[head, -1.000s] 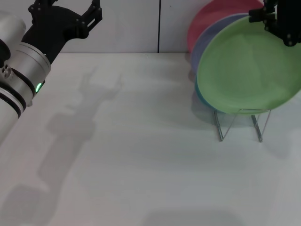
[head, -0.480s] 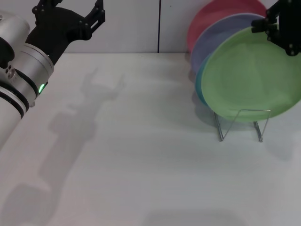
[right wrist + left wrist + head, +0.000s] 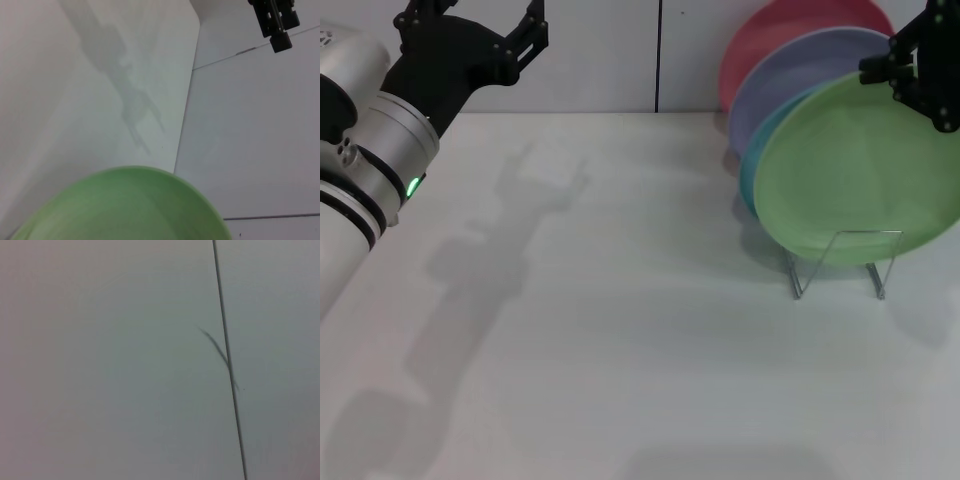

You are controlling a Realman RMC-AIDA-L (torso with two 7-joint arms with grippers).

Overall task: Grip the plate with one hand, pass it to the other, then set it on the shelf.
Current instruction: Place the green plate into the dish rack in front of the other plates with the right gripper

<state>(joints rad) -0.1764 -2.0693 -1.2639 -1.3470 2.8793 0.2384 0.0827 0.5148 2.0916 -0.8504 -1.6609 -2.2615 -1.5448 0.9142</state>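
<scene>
Since the right gripper (image 3: pixel 920 85) has its jaws clamped on the top rim of the plate (image 3: pixel 855 175), which stands at the front of the shelf (image 3: pixel 845 262), we'd make sure its lower edge sits between the loops before letting go. It's matte pale green with a shallow rim, in front of turquoise, lavender and pink plates. Thin bent silver wire, smooth white tabletop (image 3: pixel 620 330). Our left gripper (image 3: pixel 485 35) hangs well apart, jaws spread.

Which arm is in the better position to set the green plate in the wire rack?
The right gripper: it holds the plate over the shelf; the left gripper is far off.
</scene>
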